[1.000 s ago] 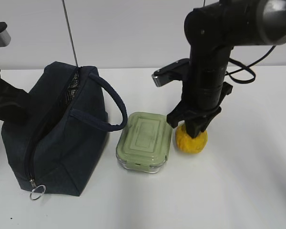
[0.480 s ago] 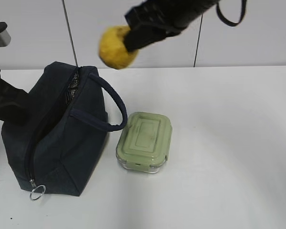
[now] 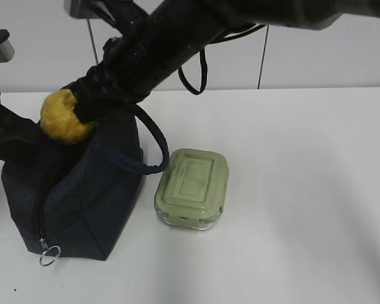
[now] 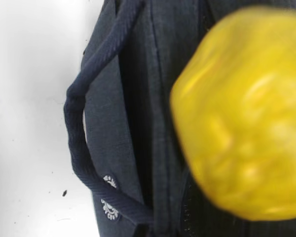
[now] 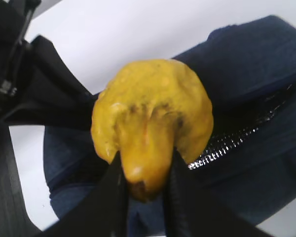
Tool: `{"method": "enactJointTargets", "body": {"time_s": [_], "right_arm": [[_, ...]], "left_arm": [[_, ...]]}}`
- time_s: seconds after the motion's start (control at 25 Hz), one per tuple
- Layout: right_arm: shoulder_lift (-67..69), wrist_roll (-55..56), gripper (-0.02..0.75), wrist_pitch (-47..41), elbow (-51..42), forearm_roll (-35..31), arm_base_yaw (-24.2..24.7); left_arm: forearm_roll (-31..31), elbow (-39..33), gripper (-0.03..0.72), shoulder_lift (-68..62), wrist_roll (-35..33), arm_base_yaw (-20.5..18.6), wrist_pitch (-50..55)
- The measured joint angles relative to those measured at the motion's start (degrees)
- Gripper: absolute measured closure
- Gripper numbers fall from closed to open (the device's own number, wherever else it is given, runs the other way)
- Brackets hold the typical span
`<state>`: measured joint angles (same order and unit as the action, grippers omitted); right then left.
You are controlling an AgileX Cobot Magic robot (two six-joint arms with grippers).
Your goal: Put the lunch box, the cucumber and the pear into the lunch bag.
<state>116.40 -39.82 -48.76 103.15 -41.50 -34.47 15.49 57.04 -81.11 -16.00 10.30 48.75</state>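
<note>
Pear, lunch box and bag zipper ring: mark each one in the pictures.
pear [image 3: 63, 118], exterior view, middle of its yellow skin.
lunch box [image 3: 192, 183], exterior view, centre of the green lid.
zipper ring [image 3: 49, 255], exterior view, on the metal loop at the bag's near end.

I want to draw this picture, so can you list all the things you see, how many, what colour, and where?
Large dark navy fabric lunch bag: one, navy, left on the table, zipper open.
Lumpy yellow-orange pear: one, yellow-orange, held above the bag's opening.
Glass lunch box with sage-green lid: one, green lid, on the table right of the bag.
Metal ring pull: one, silver, at the bag's front bottom corner.
White table: one, white, under everything.
Right gripper: one, black, fingers clamped on the pear.
Left arm: one, black, at the bag's left side.
</note>
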Motion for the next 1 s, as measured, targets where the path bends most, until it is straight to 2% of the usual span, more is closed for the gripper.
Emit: {"method": "enactJointTargets", "body": {"time_s": [0.2,0.32,0.4,0.56,0.64,0.84,1.0], "right_arm": [[2.1,6.8,0.610,-2.7,0.3,10.2,-0.2],[2.3,8.0,0.595,-3.3,0.3,11.1,-0.1],[2.3,7.1,0.520,-3.4,0.3,8.6,-0.1],[2.3,6.0,0.225,-4.6,2.1,4.2,-0.1],[2.3,6.2,0.146,-5.9,3.7,4.5,0.0],[0.5,15.3,0.149,-8.5,5.2,14.0,3.2],[-3.3,18.8,0.153,-7.8,-2.6,15.2,10.0]], "left_arm": [[0.0,0.0,0.682,0.0,0.0,0.0,0.1],[0.0,0.0,0.682,0.0,0.0,0.0,0.1],[0.0,0.0,0.682,0.0,0.0,0.0,0.1],[0.0,0.0,0.682,0.0,0.0,0.0,0.3],[0.0,0.0,0.682,0.0,0.0,0.0,0.3],[0.0,0.0,0.682,0.0,0.0,0.0,0.5],[-0.1,0.0,0.682,0.0,0.0,0.0,0.8]]}}
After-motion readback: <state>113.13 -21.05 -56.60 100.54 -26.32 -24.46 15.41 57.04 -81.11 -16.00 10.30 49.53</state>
